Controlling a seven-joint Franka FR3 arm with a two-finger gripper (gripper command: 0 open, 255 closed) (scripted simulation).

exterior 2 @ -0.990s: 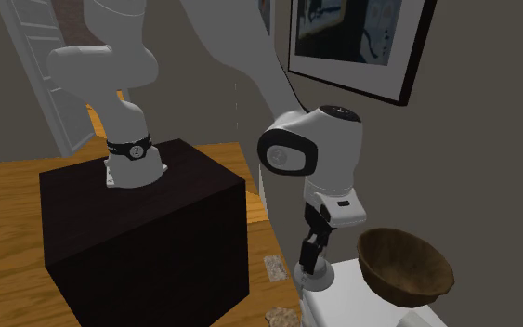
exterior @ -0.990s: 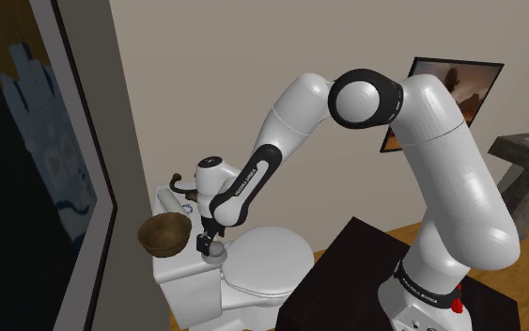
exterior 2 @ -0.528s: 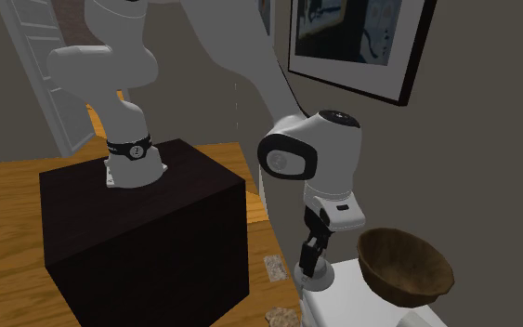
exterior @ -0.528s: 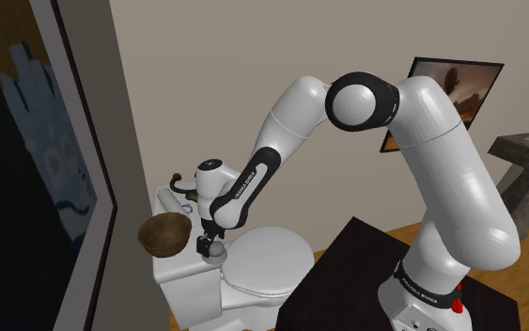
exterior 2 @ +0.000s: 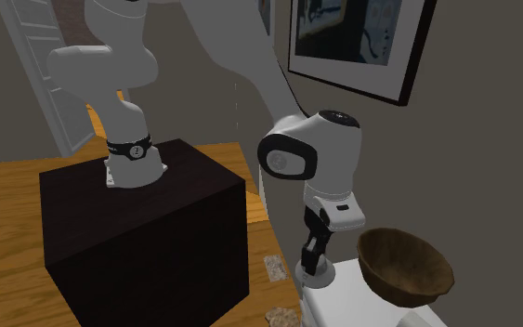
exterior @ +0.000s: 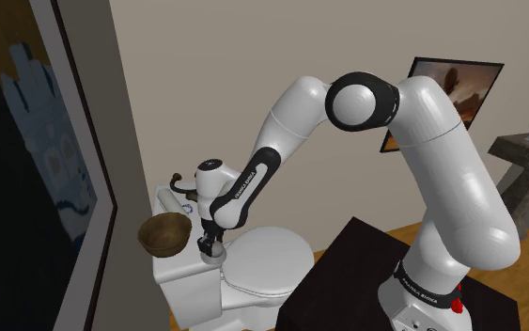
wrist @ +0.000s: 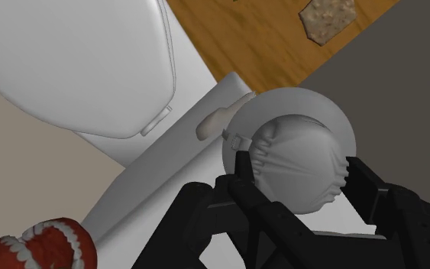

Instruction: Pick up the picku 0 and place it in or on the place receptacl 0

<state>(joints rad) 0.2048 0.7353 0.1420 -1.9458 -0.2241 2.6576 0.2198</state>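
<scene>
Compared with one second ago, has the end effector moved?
Yes, slightly. In the second exterior view the end effector has come a little lower, judged against the brown bowl beside it, down around the grey ball.

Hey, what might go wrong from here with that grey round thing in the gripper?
The gripper clasps the grey round thing by its rounded dome, so it may slip. It sits near the edge of the toilet tank; a drop could reach the floor. The brown bowl stands close, so the gripper could knock it.

White arm (exterior: 459, 179), black hand (exterior: 212, 246)
</scene>
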